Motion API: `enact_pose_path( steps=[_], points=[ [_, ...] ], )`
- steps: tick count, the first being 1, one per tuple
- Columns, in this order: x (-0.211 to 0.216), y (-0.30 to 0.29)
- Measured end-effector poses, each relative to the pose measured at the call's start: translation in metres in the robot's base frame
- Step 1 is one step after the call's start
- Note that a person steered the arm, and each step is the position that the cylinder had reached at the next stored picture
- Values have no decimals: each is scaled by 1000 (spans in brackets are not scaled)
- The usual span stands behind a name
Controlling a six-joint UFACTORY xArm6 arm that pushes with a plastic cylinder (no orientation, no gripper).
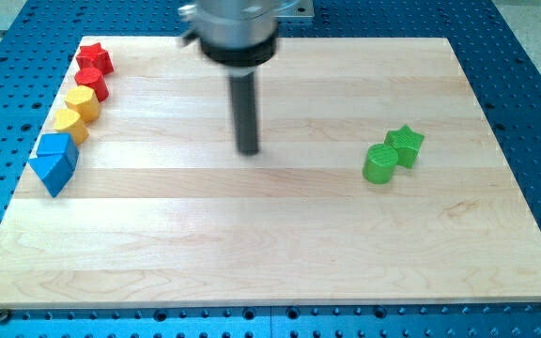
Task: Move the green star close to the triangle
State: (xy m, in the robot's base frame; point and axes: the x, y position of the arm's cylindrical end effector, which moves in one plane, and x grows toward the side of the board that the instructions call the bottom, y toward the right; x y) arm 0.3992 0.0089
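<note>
Upright, rod hung above desk [252, 253] centre, my tip [248, 150] well left of green star [406, 143] touching green cylinder [379, 163]; no claw fitted, state untellable.

bright, even overhead light | soft short shadows beside blocks | mild sheen on counter [280, 235] | slightly soft focus overall

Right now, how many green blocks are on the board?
2. The green star sits at the view's right, and the green cylinder touches it on its lower left. My tip is well to their left, mid-board. Nothing seems hidden.
</note>
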Motion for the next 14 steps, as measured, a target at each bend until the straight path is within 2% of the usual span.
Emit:
enact_pose_path(
  steps=[1,2,4,6,8,10,11,12,13,14],
  points=[
    [-35,103],
    [-32,193],
    [21,201],
    [53,78],
    [83,94],
    [90,-54],
    [101,-36],
    [107,-82],
    [111,-155],
    [121,-195]
  ],
)
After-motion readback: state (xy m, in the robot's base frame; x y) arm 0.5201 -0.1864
